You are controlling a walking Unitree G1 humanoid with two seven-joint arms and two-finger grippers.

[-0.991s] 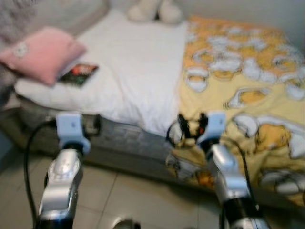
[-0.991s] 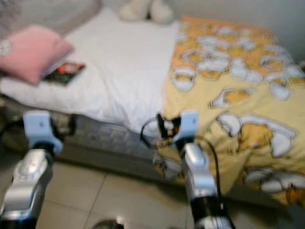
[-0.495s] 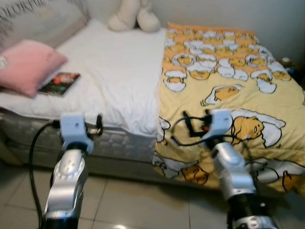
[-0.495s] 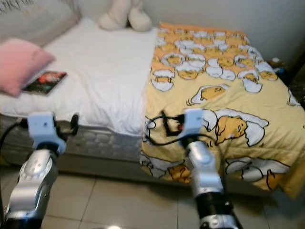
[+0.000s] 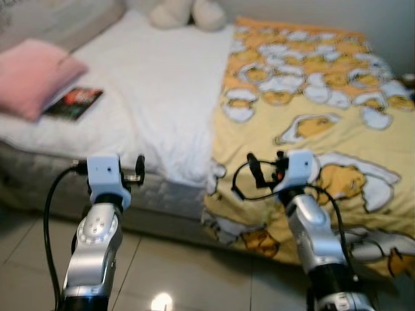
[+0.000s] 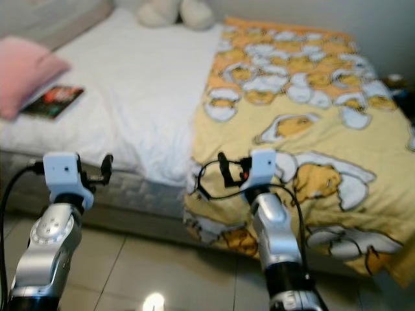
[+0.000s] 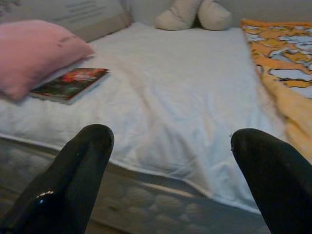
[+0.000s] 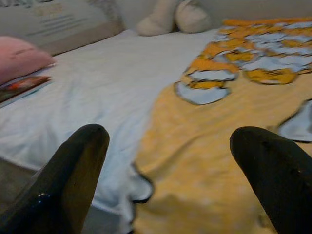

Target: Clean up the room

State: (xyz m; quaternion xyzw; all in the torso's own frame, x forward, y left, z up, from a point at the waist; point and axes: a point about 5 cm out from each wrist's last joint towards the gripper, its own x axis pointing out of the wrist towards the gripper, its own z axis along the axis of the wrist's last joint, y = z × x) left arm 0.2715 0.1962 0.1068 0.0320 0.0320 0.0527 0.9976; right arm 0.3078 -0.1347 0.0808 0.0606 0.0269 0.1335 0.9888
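A bed with a white sheet [image 5: 152, 84] stands before me, its right half covered by a yellow cartoon-print blanket [image 5: 311, 110] that hangs over the near edge. A book [image 5: 73, 102] lies on the sheet beside a pink pillow [image 5: 32, 74]. A cream plush toy [image 5: 188, 13] sits at the bed's head. My left gripper [image 5: 138, 170] hovers open at the mattress edge, empty. My right gripper [image 5: 254, 172] hangs open over the blanket's near edge, holding nothing. The wrist views show the left gripper [image 7: 173, 134] and the right gripper [image 8: 170, 132] with wide gaps.
A grey printed pillow [image 7: 83, 14] leans at the head of the bed behind the pink pillow. The mattress side [image 5: 39, 175] runs along the front. Tiled floor [image 5: 194, 272] lies between me and the bed.
The whole picture has shifted and blurred slightly, so the camera has moved. Both arms stay raised in front of the bed edge with nothing taken hold of.
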